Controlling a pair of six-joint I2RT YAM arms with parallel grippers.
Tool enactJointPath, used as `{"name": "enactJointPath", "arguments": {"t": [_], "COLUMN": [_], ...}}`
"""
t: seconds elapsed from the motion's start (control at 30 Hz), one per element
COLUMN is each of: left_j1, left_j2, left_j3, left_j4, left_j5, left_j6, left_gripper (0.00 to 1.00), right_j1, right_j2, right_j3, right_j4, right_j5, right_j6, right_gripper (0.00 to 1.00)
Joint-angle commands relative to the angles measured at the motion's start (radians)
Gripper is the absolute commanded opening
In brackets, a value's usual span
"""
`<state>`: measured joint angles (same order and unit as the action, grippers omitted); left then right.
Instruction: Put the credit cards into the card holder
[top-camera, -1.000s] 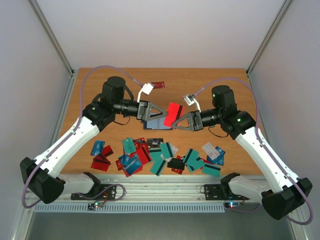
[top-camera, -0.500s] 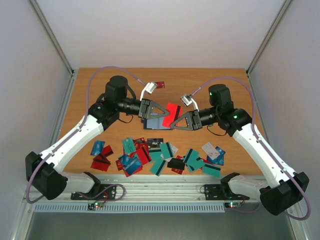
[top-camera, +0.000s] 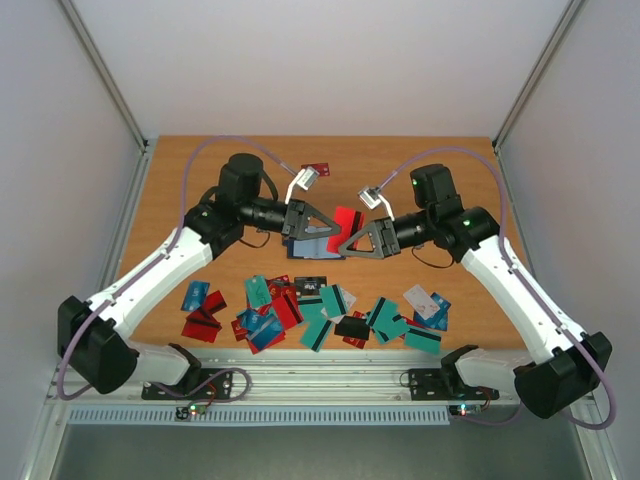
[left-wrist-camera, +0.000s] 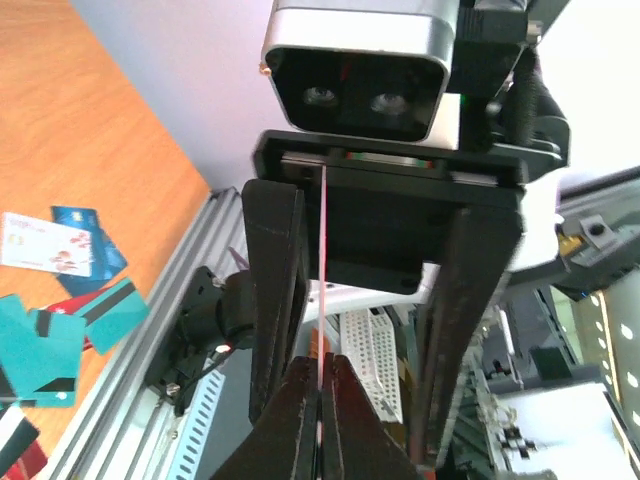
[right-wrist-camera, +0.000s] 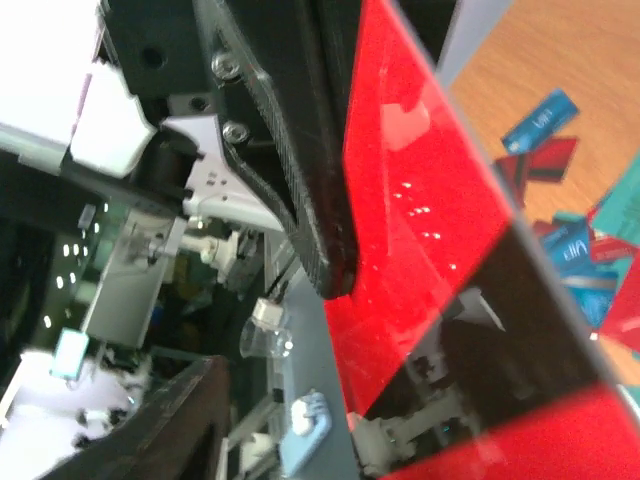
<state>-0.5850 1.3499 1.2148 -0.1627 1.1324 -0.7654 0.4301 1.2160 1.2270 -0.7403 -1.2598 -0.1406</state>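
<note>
Top external: claws (top-camera: 333, 232) partly hide the card holder (top-camera: 312, 246).

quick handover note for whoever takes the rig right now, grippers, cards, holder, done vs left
Left gripper: shut on the red card, held above mid-table.
Right gripper: letting go of the red card; it is not in a pocket yet.
Loose cards: many still scattered along the near edge; one more red card lies at the far side.
Done: one card picked and passed across.
Left: seat it, then load the rest.
</note>
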Motion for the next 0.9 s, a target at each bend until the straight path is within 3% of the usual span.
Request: {"name": "enactJointPath", "arguments": {"t": [0.0, 0.07, 0.4, 0.63, 0.87], "left_j1": [0.020, 0.040, 0.120, 0.181, 0.208], "left_j2": [0.010, 0.015, 0.135, 0.229, 0.368], "left_j3": [0.019, 0.001, -0.111, -0.163, -0.118], "left_j4": [-0.188, -0.242, -0.268, -0.153, -0.079], "left_j5": [-0.138, -0.192, -0.394, -0.463, -0.443], "left_j6": [0.110, 0.160, 0.278, 0.274, 0.277], "left_gripper": [0.00, 0.00, 0.00, 0.00, 0.00], "right_j1": [-0.005, -0.009, -0.035, -0.040, -0.051], "right_j2": [0.021, 0.040, 0.108, 0.216, 0.382], "right_j3": [0.019, -0.001, -0.111, -0.158, -0.094], "right_j4": [0.007, 0.026, 0.080, 0.163, 0.193], "right_j5": [0.113, 0.198, 0.525, 0.595, 0.618], "right_j6": [0.003, 0.029, 0.139, 0.265, 0.297], "right_gripper": [0.58, 0.63, 0.65, 0.64, 0.56]}}
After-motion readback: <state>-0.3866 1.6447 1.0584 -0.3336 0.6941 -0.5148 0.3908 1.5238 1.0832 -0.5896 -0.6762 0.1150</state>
